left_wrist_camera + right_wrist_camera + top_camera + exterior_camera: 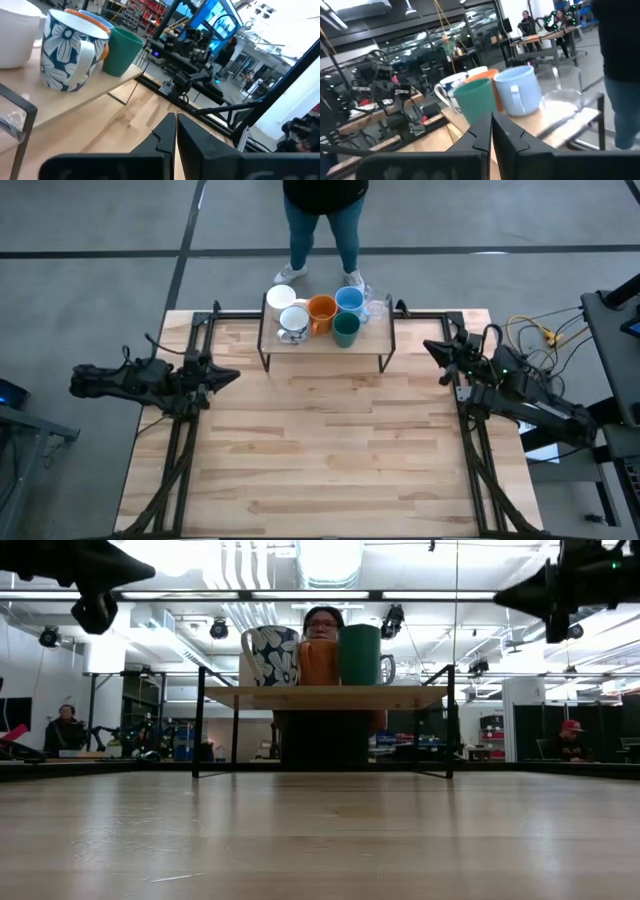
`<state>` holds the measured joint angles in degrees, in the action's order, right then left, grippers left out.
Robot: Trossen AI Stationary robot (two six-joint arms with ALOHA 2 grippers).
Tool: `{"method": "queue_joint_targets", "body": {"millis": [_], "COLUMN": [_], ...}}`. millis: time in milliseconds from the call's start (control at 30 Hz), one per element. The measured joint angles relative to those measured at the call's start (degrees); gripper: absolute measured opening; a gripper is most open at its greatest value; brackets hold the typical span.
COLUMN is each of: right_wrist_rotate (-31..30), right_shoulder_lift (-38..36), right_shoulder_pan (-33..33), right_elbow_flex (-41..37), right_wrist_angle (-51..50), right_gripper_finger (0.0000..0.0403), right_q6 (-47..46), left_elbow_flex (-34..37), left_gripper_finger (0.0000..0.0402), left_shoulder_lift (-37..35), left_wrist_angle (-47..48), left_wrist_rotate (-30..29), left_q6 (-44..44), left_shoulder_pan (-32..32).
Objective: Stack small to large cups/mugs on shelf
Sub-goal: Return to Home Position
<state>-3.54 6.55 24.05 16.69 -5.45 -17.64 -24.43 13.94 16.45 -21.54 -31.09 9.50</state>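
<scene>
The shelf [327, 340] stands at the table's far edge on thin black legs. On its wooden top sit a plain white mug [281, 299], a dark flower-patterned white mug [293, 323], an orange mug [321, 310], a light blue mug [349, 300], a dark green cup [345, 330] and a clear glass [376, 307]. My left gripper [232, 376] hovers shut over the table's left side, raised above the surface. My right gripper [432, 346] hovers shut at the right side, near the shelf's right end. Both are empty.
A person [322, 220] stands just behind the shelf, at the table's far edge. Black frame rails [180, 450] run along the table's left and right sides. The wooden table [330, 450] spreads between the arms, in front of the shelf.
</scene>
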Motion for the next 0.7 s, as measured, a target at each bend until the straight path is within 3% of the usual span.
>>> {"method": "queue_joint_targets", "body": {"millis": [467,700], "right_wrist_rotate": [0.4,2.2], "right_shoulder_lift": [-6.3,-6.5], "right_shoulder_pan": [0.0,0.0], "right_elbow_flex": [-8.2,-13.2], "right_wrist_angle": [-0.6,5.1], "right_gripper_finger": [0.0008,0.0008], "right_q6": [-1.9,-1.9], "left_elbow_flex": [7.8,14.2], "left_gripper_finger": [0.0,0.0], "left_shoulder_lift": [-6.7,-10.0], "left_wrist_angle": [-2.8,-7.6], "left_wrist_rotate": [2.2,2.9], "left_q6": [1.7,4.7], "left_shoulder_pan": [0.4,1.6]}}
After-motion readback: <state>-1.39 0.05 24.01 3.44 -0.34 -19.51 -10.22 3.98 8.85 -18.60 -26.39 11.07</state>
